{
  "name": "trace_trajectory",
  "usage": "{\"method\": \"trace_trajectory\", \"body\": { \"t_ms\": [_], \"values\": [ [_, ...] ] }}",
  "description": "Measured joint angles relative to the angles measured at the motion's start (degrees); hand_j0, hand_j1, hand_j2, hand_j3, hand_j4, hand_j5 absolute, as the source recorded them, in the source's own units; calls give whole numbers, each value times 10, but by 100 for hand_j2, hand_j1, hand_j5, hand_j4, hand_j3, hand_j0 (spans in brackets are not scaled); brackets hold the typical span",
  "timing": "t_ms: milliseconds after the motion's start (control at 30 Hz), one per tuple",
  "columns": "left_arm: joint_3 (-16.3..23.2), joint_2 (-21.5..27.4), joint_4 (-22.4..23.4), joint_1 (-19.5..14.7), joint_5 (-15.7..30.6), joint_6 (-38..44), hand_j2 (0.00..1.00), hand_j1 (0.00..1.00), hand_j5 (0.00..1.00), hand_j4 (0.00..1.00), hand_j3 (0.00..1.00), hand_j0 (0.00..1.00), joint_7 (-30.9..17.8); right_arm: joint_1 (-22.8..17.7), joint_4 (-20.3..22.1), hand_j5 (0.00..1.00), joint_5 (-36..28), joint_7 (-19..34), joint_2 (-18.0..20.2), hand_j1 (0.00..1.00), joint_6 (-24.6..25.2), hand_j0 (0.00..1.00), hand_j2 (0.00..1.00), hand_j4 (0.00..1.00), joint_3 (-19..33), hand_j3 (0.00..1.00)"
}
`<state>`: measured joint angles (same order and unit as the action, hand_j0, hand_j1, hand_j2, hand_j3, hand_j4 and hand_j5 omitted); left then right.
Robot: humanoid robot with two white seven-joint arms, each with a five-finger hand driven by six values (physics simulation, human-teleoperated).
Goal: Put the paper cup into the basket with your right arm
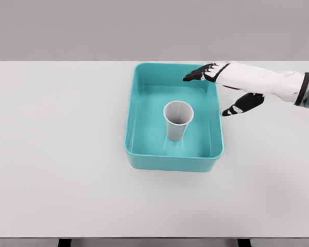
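Paper cup [178,119] upright inside the teal basket [144,159], standing on the basket floor a little toward the near wall, open mouth up, narrower base down, touching none of the walls. Grey-white outside, darker grey within. Basket itself rectangular with rounded corners, resting on the white table [56,154], slightly right of the table's middle. Right hand [224,85] reaching in from the right edge, just over and beside the basket's far right corner, well apart from the cup. Fingers spread and relaxed, holding nothing: dark fingertips [191,77] stretched out above the basket's far rim, thumb [237,107] hanging lower, outside the basket's right wall. Whether the fingertips actually touch the rim: cannot tell from this view. White palm and forearm behind the hand, running off past the basket toward the right edge, with a grey band at the wrist end. Cup free of any grip, nothing else in the basket with it.
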<state>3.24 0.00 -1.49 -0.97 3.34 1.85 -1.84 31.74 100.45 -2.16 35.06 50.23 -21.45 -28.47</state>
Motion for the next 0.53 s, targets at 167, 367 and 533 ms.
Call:
{"method": "trace_trajectory", "body": {
  "t_ms": [167,367,533],
  "values": [
    [0,0,0,0,0,0,100,100,100,100,100,100,0,-119,0,100,-8,0,4,100,-93,100,100,100,152,100],
    [0,0,0,0,0,0,100,100,100,100,100,100,0,-125,0,100,-9,0,1,100,-125,100,100,100,188,100],
    [0,0,0,0,1,0,100,100,100,100,100,100,0,-139,0,100,-9,0,1,100,-127,100,100,100,192,100]
  ]
}}
